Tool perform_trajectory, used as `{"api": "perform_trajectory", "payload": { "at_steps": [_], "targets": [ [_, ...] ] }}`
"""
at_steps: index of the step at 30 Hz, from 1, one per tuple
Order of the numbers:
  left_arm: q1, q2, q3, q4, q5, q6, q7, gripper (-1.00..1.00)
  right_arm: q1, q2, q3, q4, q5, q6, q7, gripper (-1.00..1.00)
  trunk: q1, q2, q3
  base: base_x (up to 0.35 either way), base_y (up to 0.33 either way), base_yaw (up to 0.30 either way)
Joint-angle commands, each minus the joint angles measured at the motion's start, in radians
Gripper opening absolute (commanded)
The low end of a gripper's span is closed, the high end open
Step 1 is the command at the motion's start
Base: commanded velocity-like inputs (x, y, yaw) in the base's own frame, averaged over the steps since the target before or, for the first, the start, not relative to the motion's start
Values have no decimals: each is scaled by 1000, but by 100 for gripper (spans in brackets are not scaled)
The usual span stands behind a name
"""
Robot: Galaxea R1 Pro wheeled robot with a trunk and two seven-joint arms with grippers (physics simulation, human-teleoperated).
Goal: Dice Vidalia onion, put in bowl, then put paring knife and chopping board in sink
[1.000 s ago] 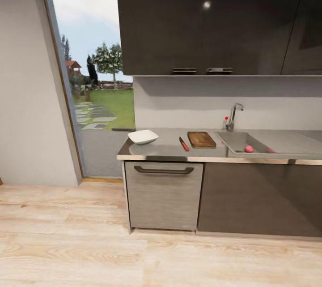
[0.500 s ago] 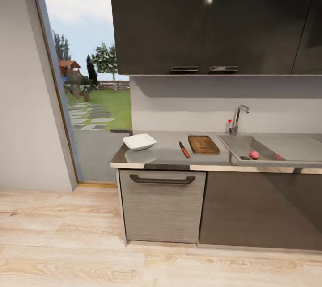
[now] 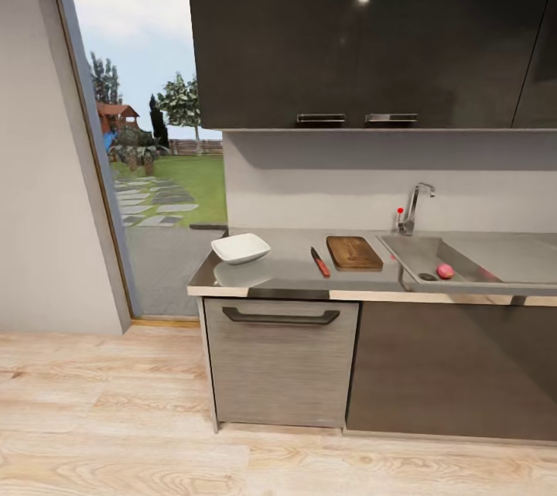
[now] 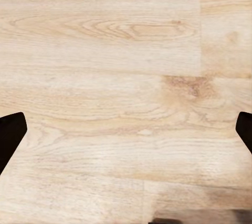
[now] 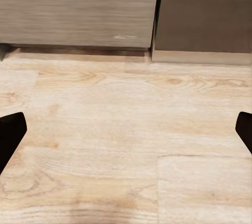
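Note:
In the head view the grey countertop [image 3: 278,271] runs along the far wall. A small pink Vidalia onion [image 3: 445,271] lies in the steel sink [image 3: 464,279], next to the drain. Left of the sink rests the brown chopping board [image 3: 353,252], and the red-handled paring knife [image 3: 319,261] lies just left of it. A white square bowl [image 3: 240,248] stands near the counter's left end. My left gripper [image 4: 126,129] hangs open over the wooden floor, fingertips [image 4: 11,132] far apart. My right gripper [image 5: 126,129] is open too, over the floor before the cabinet base.
A chrome tap [image 3: 414,206] stands behind the sink. Dark wall cabinets [image 3: 363,32] hang above the counter. A dishwasher front [image 3: 278,360] with a bar handle sits under the bowl. A tall glass door [image 3: 147,132] to a garden is at the left. Wooden floor [image 3: 155,434] lies between me and the counter.
The whole head view has shifted: the counter looks nearer and lies a little more to the left and lower, so the camera has moved. The things on the counter have kept their places.

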Motion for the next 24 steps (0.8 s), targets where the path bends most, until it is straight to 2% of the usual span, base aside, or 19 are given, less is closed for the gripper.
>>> {"api": "perform_trajectory", "payload": {
  "at_steps": [1, 21, 24],
  "targets": [
    [0, 0, 1, -1, 0, -2, 2, 100, 0, 0, 1, 0, 1, -3, 0, 100, 0, -1, -1, 0, 0, 0],
    [0, 0, 1, 3, 1, -2, 2, 100, 0, 0, -3, -4, 0, 3, -2, 100, 0, -1, -1, 0, 0, 0],
    [0, -1, 1, 9, 1, -2, 2, 100, 0, 0, -6, -34, 1, 13, -27, 100, 0, -1, -1, 0, 0, 0]
  ]
}}
